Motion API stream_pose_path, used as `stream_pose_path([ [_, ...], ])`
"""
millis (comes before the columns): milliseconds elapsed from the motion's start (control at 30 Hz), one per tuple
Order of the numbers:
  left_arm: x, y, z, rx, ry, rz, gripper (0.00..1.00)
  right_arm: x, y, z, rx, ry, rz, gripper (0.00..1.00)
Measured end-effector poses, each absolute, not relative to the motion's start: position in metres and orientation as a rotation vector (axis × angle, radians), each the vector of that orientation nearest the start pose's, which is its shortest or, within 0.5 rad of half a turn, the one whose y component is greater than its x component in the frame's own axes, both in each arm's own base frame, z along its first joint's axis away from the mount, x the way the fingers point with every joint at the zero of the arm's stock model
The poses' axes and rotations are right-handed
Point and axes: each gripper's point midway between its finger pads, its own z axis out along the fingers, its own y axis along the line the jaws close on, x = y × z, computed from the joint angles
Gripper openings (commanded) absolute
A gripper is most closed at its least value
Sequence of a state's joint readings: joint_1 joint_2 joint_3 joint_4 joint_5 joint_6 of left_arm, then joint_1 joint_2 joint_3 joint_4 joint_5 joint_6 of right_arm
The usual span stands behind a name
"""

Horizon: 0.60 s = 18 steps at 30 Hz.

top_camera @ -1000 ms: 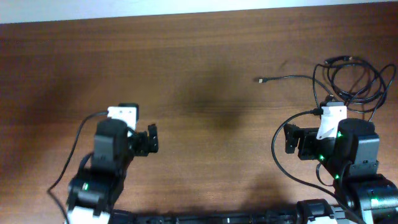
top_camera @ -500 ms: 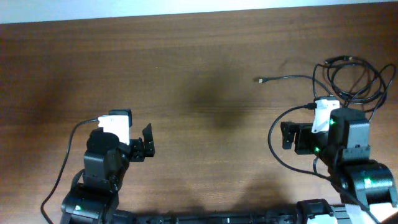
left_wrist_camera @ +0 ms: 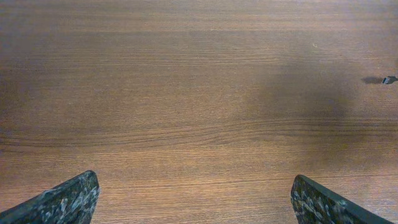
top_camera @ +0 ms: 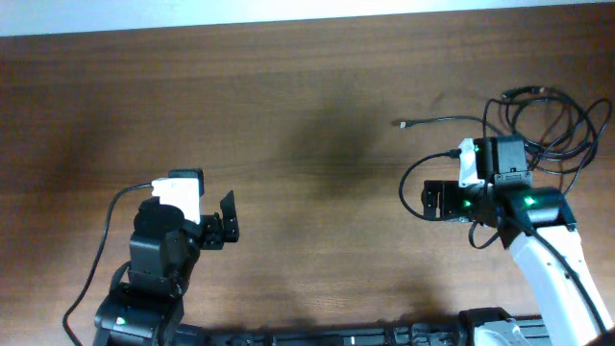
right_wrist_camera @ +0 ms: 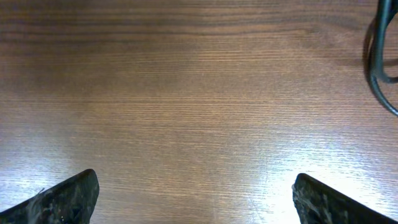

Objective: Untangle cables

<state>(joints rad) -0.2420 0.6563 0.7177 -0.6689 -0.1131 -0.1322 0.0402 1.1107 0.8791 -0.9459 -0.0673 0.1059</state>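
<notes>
At the near edge of the wooden table (top_camera: 307, 288), two robot arms are sitting, one at each side. The left gripper (top_camera: 223, 223) is resting at the near left, fingers spread wide and holding nothing. Its wrist camera is showing only bare wood between the tips.

The right gripper (top_camera: 434, 200) is hovering a little farther in on the right, also wide and empty, and facing the table's middle, not the cords.

Beyond it, at the far right, the cables (top_camera: 548, 125) are lying in loose, overlapping black loops, with no finger touching them. One free end with a small plug (top_camera: 402, 124) is trailing leftward from the pile.

The fingers are probably standing wide in readiness for a first grasp. The untangling looks not yet begun, and that free end seems the easiest place to take hold.
</notes>
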Motion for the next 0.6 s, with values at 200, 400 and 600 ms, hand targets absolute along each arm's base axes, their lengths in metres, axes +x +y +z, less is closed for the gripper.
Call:
stream_pose_path([
  [200,0.250,-0.042,0.210,0.054,2.174,-0.090,0.99,0.248,0.022,0.131,0.070,2.726,0.134,0.99],
  [400,0.250,-0.042,0.210,0.055,2.175,-0.090,0.99,0.243,0.021,0.164,0.060,2.582,0.142,0.99],
  [600,0.250,-0.042,0.210,0.055,2.175,-0.090,0.99,0.233,0.021,0.197,0.049,2.431,0.148,0.99],
])
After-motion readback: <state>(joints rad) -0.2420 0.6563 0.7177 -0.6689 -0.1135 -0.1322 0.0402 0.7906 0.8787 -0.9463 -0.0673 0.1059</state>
